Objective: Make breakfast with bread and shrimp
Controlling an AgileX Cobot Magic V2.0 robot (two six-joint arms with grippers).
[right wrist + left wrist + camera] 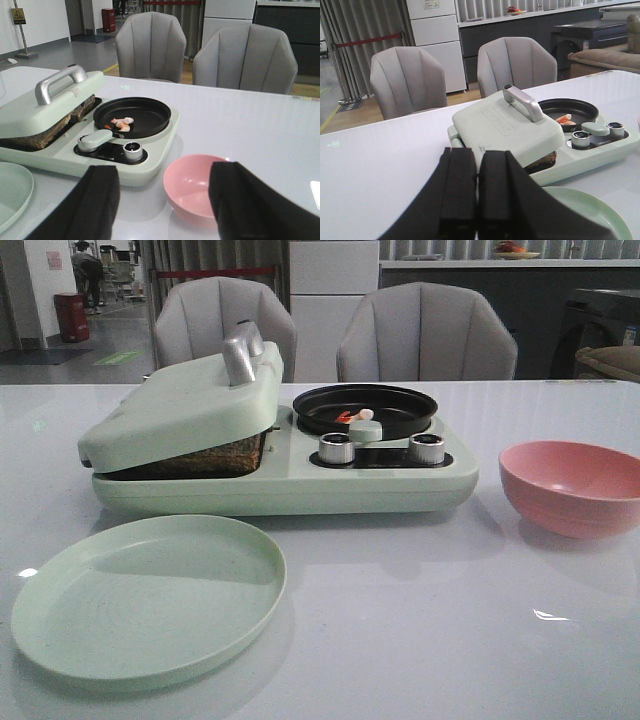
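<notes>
White table [400,640] carries a green breakfast maker [280,455] near its far edge; shrimp [350,416] lie in its black pan [365,408]. Bread [542,161] sits under the lid [502,130], behind the clenched left gripper [477,192]. Right gripper [162,200] is spread wide on the near side of the pink bowl [192,182].

On the table [400,640], the breakfast maker [280,455] sits at the centre back. Bread [190,460] lies under its tilted lid [180,405] on the left; shrimp [352,416] lie in its pan [365,410] on the right. A plate [60,620] lies in front-left, a bowl [572,487] to the right, two chairs [425,335] behind.
</notes>
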